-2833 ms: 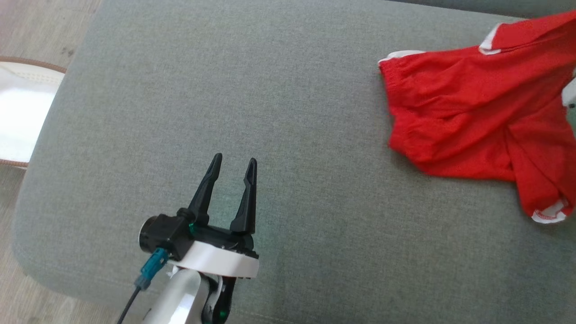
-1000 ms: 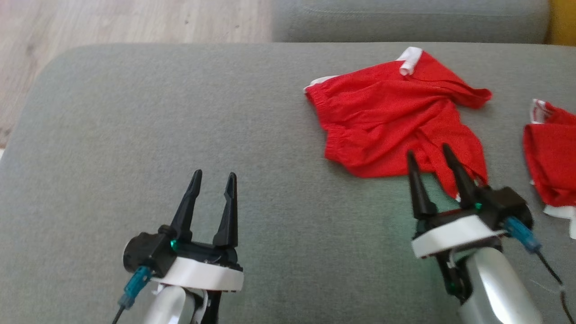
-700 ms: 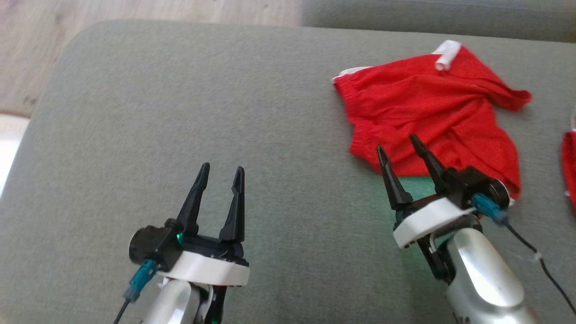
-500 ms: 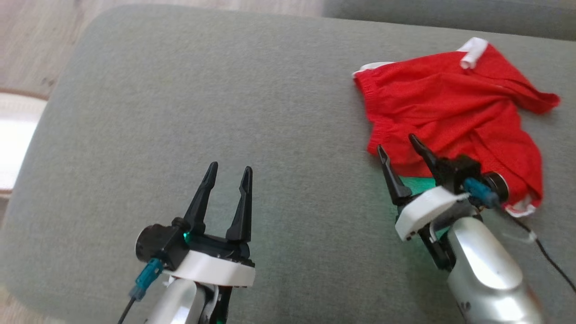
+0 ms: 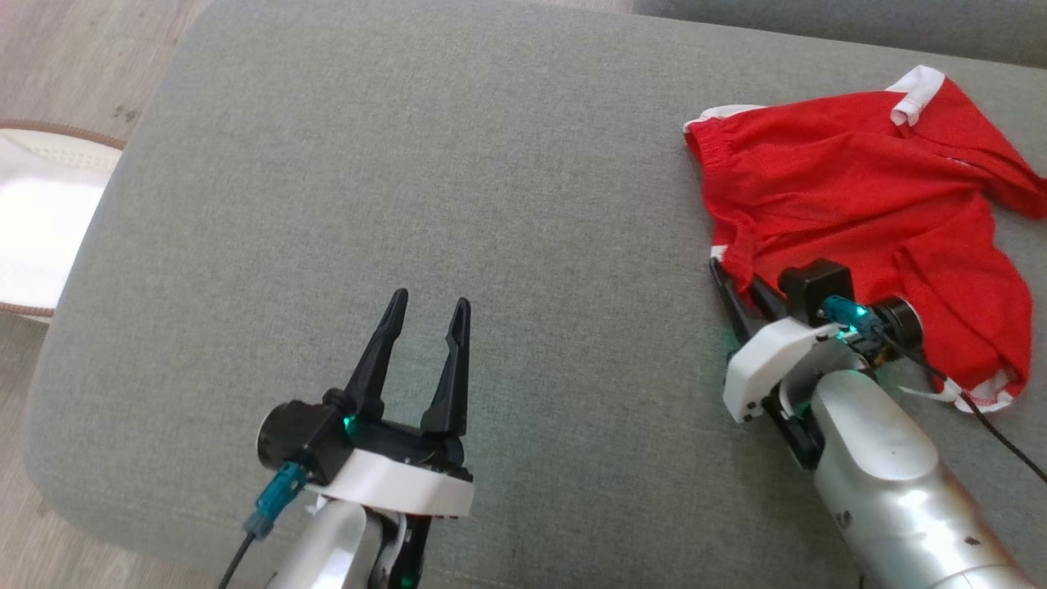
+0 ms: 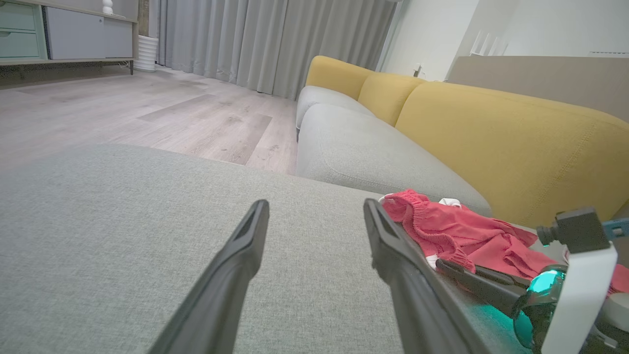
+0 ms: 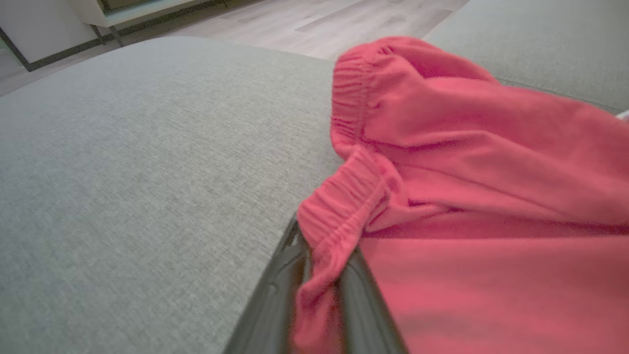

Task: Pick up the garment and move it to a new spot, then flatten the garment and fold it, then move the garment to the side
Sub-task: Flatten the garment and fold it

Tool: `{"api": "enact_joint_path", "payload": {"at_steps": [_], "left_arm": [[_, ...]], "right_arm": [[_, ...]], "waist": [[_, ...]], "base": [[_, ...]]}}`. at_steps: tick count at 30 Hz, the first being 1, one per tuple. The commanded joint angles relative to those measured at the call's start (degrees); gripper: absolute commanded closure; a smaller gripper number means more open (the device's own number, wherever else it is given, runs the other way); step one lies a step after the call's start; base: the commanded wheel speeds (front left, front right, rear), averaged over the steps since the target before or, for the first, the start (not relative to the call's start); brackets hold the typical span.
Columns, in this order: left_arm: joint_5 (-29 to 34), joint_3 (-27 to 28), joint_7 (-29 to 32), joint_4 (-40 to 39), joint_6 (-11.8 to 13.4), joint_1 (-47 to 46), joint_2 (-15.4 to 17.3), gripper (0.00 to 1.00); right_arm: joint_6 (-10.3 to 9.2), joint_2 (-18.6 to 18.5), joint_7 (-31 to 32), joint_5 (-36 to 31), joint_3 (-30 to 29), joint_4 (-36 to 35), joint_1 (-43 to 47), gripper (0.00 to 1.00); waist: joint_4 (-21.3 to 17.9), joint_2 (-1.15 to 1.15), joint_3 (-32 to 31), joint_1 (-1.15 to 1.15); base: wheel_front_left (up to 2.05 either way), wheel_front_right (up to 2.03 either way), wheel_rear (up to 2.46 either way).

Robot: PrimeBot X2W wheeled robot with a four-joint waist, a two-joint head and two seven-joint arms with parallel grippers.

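The garment [image 5: 859, 204] is a pair of red shorts with white trim, lying crumpled at the right of the grey cushion [image 5: 409, 204]. My right gripper [image 5: 736, 282] is shut on the garment's near elastic waistband corner [image 7: 339, 206], the cloth pinched between its dark fingers [image 7: 275, 295]. In the left wrist view the same red garment [image 6: 457, 236] lies to the right, with the right gripper [image 6: 471, 275] on its edge. My left gripper [image 5: 427, 307] hovers open over bare cushion at the lower left, nothing between its fingers [image 6: 236, 260].
A yellow-backed sofa [image 6: 491, 132] with grey seats stands beyond the cushion. Wooden floor [image 5: 74, 49] lies past the cushion's left edge, with a white basket [image 5: 41, 221] on it. Bare cushion stretches between the two grippers.
The right gripper moved left onto the garment's near waistband corner and shut on it. The camera swung, shifting the whole picture. The left gripper stayed open.
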Motion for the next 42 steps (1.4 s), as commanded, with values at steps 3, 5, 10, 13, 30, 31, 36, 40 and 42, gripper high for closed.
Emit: {"api": "enact_joint_path", "payload": {"at_steps": [3, 5, 10, 13, 30, 31, 36, 40, 42], "left_arm": [[-0.16, 1.48, -0.29, -1.15, 0.24, -1.84, 0.10, 0.00], [-0.05, 1.56, -0.29, -0.96, 0.22, -1.65, 0.10, 0.00], [0.20, 2.08, -0.29, -0.75, 0.15, -1.47, 0.10, 0.00], [0.26, 2.23, -0.29, -0.64, 0.05, -1.25, 0.10, 0.00], [-1.30, 0.53, -0.29, -1.16, 0.15, -2.40, 0.10, 0.00], [-1.40, 0.41, -0.29, -1.15, 0.19, -2.43, 0.10, 0.00], [-1.65, -0.15, -0.29, -1.12, 0.31, -2.68, 0.10, 0.00], [-1.55, 0.00, -0.29, -0.94, 0.35, -3.03, 0.10, 0.00], [-1.35, 0.25, -0.29, -0.81, 0.33, -3.25, 0.10, 0.00]], "right_arm": [[-0.05, 1.27, -2.21, 1.69, 3.44, -0.92, -2.01, 1.00], [-0.05, 1.76, -3.05, 2.99, 5.46, -1.36, -2.20, 1.00], [-0.05, 2.76, -4.00, 6.87, 12.05, -5.00, -1.96, 1.00], [-0.05, 3.04, -4.04, 9.35, 16.41, -7.94, -1.42, 1.00], [-0.05, -5.09, 2.26, 15.48, 19.68, -6.24, -10.92, 1.00], [-0.05, -5.42, 2.04, 14.99, 19.56, -4.83, -11.63, 1.00], [-0.05, -4.94, -0.12, 12.64, 17.33, 3.08, -14.20, 1.00], [-0.05, -3.58, -1.10, 11.20, 16.88, 6.96, -14.96, 0.00], [-0.05, -2.59, -1.59, 10.69, 16.89, 8.85, -15.27, 0.00]], "waist": [[-0.50, 0.00, -0.68, -0.01], [-1.04, 0.00, -1.28, -0.01], [-2.60, 0.00, -2.48, -0.01], [-3.31, 0.00, -3.09, -0.01], [-0.62, 0.00, 0.57, -0.01], [-0.48, 0.00, 0.80, -0.01], [-0.17, 0.00, 1.48, -0.01], [-0.44, 0.00, 1.56, -0.01], [-0.80, 0.00, 1.50, -0.01]], "base": [[0.00, 0.00, 0.00], [0.00, 0.00, 0.00], [0.00, 0.00, 0.00], [0.00, 0.00, 0.00], [0.00, 0.00, 0.00], [0.00, 0.00, 0.00], [0.00, 0.00, 0.00], [0.00, 0.00, 0.00], [0.00, 0.00, 0.00]]}}
